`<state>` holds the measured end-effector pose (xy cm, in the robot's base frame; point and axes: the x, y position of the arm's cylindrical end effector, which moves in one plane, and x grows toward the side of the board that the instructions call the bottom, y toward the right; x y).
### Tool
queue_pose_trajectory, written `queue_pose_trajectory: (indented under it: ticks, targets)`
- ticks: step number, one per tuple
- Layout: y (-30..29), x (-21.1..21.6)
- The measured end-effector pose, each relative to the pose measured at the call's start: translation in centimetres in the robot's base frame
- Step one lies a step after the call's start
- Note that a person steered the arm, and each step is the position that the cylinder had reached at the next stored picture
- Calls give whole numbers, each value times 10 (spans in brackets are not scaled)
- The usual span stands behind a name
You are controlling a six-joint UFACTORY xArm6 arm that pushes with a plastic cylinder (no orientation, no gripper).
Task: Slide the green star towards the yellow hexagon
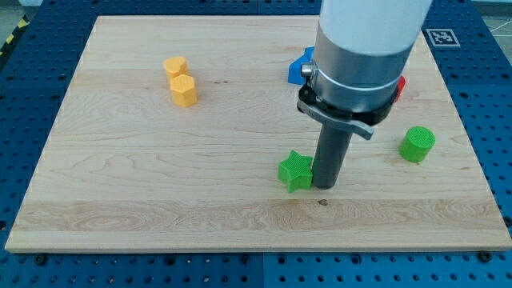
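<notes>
Green star (295,172) sits near board's bottom edge, well right of yellow hexagon (183,90); my tip (324,186), bare rod gripping nothing, touches its right side — off-centre push could spin star away.

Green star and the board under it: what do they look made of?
The green star, just to the view's left of my tip, looks like matte plastic, possibly 3D-printed: fine ribbed lines show on its top and sides. The board looks like pale, smooth wood: long grain streaks and plank seams run across it.
</notes>
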<state>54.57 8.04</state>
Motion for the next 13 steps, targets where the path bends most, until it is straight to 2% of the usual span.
queue_pose_trajectory:
  ticks: [1, 3, 5, 8, 9, 11, 13]
  targets:
    - [-20, 0]
    - [-144, -11]
    - [-223, -41]
    - [-250, -137]
    - [-223, -138]
    - [-206, -121]
    - [-191, -159]
